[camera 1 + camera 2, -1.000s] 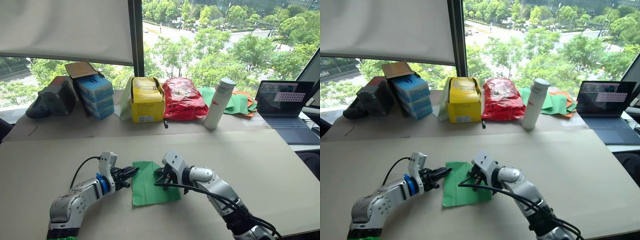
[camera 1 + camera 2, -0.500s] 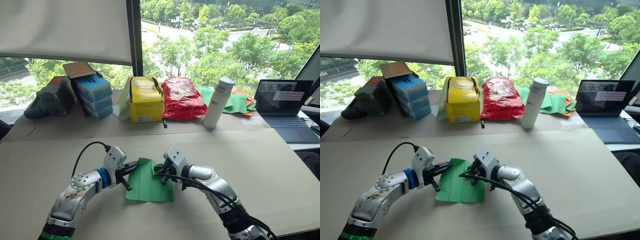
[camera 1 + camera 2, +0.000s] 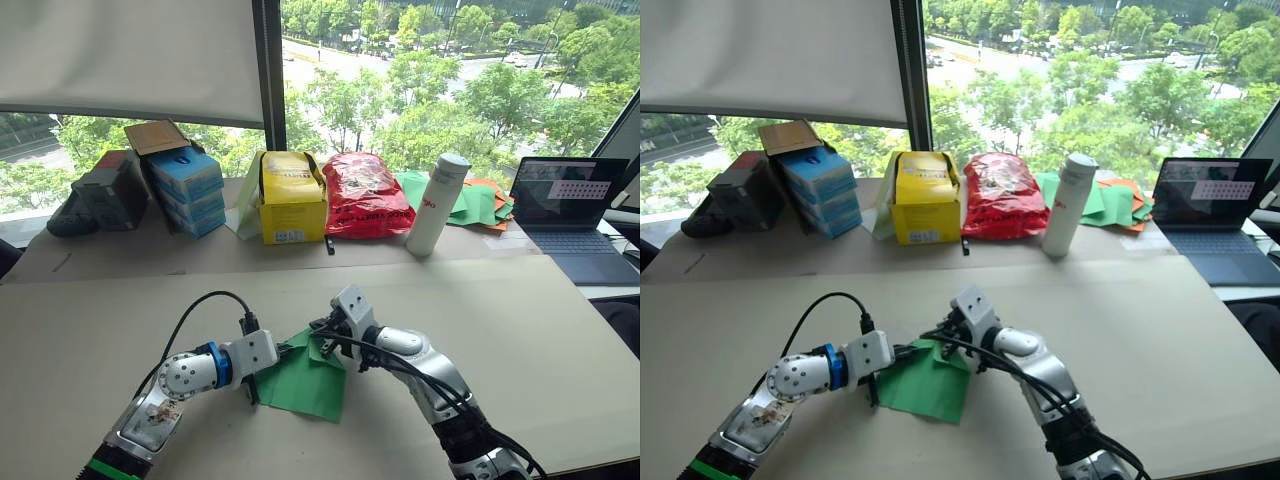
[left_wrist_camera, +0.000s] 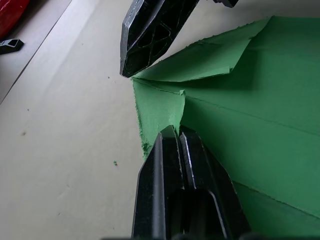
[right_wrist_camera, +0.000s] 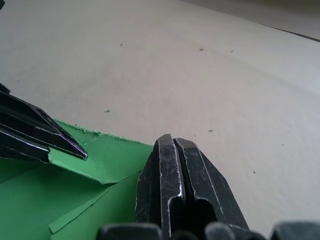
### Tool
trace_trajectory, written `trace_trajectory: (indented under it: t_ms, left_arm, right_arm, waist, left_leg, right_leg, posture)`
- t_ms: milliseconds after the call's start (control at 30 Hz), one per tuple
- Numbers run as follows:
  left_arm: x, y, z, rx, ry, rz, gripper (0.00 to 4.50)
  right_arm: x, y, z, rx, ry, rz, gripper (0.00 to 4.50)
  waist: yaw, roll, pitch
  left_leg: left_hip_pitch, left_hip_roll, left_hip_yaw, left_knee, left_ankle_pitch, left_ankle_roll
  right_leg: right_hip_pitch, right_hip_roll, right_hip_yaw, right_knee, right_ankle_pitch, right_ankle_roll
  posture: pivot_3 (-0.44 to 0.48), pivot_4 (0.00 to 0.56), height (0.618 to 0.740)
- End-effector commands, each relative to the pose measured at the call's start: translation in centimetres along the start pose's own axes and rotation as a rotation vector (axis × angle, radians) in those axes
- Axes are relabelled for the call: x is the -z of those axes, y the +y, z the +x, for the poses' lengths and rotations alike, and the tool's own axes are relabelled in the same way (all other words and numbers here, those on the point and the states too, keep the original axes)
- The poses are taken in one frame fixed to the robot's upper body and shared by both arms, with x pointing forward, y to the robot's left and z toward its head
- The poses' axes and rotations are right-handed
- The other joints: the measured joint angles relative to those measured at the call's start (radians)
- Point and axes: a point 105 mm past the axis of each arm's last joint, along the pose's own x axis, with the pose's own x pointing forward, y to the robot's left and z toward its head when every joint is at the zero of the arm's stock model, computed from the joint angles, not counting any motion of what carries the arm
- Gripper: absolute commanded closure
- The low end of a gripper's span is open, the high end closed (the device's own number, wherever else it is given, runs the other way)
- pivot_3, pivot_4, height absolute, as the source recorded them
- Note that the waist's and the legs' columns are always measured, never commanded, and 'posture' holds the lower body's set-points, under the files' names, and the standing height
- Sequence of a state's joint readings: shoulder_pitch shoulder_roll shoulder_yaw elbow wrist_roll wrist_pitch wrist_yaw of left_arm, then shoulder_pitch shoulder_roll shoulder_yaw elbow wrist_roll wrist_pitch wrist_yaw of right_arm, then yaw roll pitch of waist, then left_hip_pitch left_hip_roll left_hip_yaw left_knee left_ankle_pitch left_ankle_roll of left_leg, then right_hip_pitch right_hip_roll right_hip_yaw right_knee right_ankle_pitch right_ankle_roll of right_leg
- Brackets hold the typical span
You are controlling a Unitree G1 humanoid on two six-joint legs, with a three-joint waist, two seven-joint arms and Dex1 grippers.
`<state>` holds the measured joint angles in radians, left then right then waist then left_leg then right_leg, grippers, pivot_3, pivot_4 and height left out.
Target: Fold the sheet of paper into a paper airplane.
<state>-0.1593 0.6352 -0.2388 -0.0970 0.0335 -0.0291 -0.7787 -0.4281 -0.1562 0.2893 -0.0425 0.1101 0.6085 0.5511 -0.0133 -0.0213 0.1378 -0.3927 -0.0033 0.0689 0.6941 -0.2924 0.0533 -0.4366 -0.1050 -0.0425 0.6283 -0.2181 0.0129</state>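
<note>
With both arms brought together over the near middle of the bench point(image 3: 520, 330), the sheet of paper point(image 3: 305, 375) is seen lying there as a bright-green, partly folded shape, its far corner turned up into a small flap. The left claw point(image 4: 177, 134) is closed, fingers pressed flat together, its tips pinching the edge of the sheet's turned-in left flap; this is judged to be a grip to work that fold. The right claw point(image 5: 172, 142) is likewise closed, with nothing visibly caught between its fingers, and is set at the same far corner, its tips against the raised flap. A press or a push on the flap is inferred, not a grip.

The paper's edges look rough and the flap stands off the layer beneath, so the crease is judged unfinished. No dart shape is yet formed; the task is taken to be at an early fold.

Far across the bench, well apart, a pile of green and orange papers point(image 3: 475, 207) lies untouched.
</note>
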Motion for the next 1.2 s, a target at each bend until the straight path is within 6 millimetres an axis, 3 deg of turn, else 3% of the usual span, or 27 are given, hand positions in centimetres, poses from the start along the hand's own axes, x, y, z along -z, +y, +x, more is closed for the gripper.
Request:
trace_trajectory:
  t_ms: [33,200,233,367,500,700,800,867,1033,1200]
  left_arm:
    - [0.5,-0.6,0.2,0.031,0.02,0.015,4.48]
    - [0.5,-0.4,0.1,0.033,0.024,0.023,4.48]
    - [0.4,-0.4,0.1,0.036,0.022,0.022,3.93]
    - [-0.1,-0.1,-0.4,0.034,0.014,0.005,2.68]
    - [-1.5,0.8,-1.5,0.05,-0.032,-0.153,1.32]
    - [-3.6,4.8,-3.4,0.025,-0.173,-0.483,1.32]
    - [-4.2,6.1,-3.2,0.012,-0.208,-0.576,2.13]
    - [-4.0,5.8,-2.7,0.04,-0.184,-0.584,2.8]
    - [-1.5,4.6,0.3,0.051,-0.023,-0.539,4.46]
    - [-0.9,3.7,1.6,0.068,0.015,-0.506,4.46]
  right_arm:
    - [-1.9,-0.2,0.3,0.013,-0.065,-0.069,4.5]
    - [-0.4,0.3,0.8,0.003,0.011,-0.141,4.5]
    - [0.2,0.3,0.9,0.007,0.044,-0.162,4.5]
    - [1.8,0.2,1.0,0.012,0.122,-0.188,4.5]
    - [2.4,0.2,1.0,0.015,0.147,-0.211,4.5]
    - [2.1,0.3,1.3,0.012,0.136,-0.215,4.5]
    - [2.0,0.3,1.4,0.011,0.136,-0.218,4.5]
    - [2.0,0.4,1.4,0.011,0.135,-0.218,4.5]
    - [1.9,0.3,1.5,0.017,0.13,-0.22,4.5]
    - [1.8,0.4,1.5,0.019,0.127,-0.22,4.5]
  waist:
    - [0.0,0.0,0.0]
    - [0.0,0.0,0.0]
    - [0.0,0.0,0.0]
    - [0.0,0.0,0.0]
    - [-0.001,0.0,0.0]
    - [-0.001,0.0,0.0]
    - [-0.001,0.0,0.0]
    - [-0.003,0.0,0.0]
    - [-0.002,0.0,0.0]
    - [-0.003,0.0,0.0]
  left_leg:
    - [0.0,0.0,0.0,0.0,0.0,0.0]
    - [0.001,0.0,0.001,0.001,0.0,0.001]
    - [0.001,0.0,0.001,0.001,0.0,0.001]
    - [0.005,0.001,0.002,0.001,-0.002,0.005]
    - [0.01,0.001,0.001,0.001,-0.004,0.007]
    - [0.01,0.002,-0.001,0.002,-0.003,0.006]
    - [0.012,0.001,-0.001,0.002,-0.003,0.005]
    - [0.013,0.001,0.0,0.002,0.0,0.001]
    - [0.013,0.0,0.0,0.002,0.002,-0.003]
    - [0.011,0.001,0.001,0.002,0.002,-0.002]
  right_leg:
    - [0.0,0.0,0.0,0.0,0.0,0.0]
    - [0.001,0.007,-0.005,0.0,0.0,0.0]
    - [0.001,0.008,-0.005,0.0,0.0,0.0]
    - [0.005,0.009,-0.004,0.0,0.0,0.0]
    - [0.011,0.01,-0.005,-0.001,0.0,0.001]
    - [0.011,0.011,-0.005,0.0,0.0,0.001]
    - [0.013,0.012,-0.005,0.0,0.0,0.001]
    - [0.014,0.013,-0.004,0.0,0.0,0.001]
    - [0.014,0.015,-0.003,0.0,-0.001,0.001]
    - [0.012,0.015,-0.002,0.0,-0.001,0.001]
  posture:
    - [0.0,0.15,0.74]
    - [0.0,0.15,0.74]
    - [0.0,0.15,0.74]
    - [0.0,0.15,0.74]
    - [0.0,0.15,0.74]
    - [0.0,0.15,0.74]
    - [0.0,0.15,0.74]
    - [0.0,0.15,0.74]
    - [0.0,0.15,0.74]
    - [0.0,0.15,0.74]
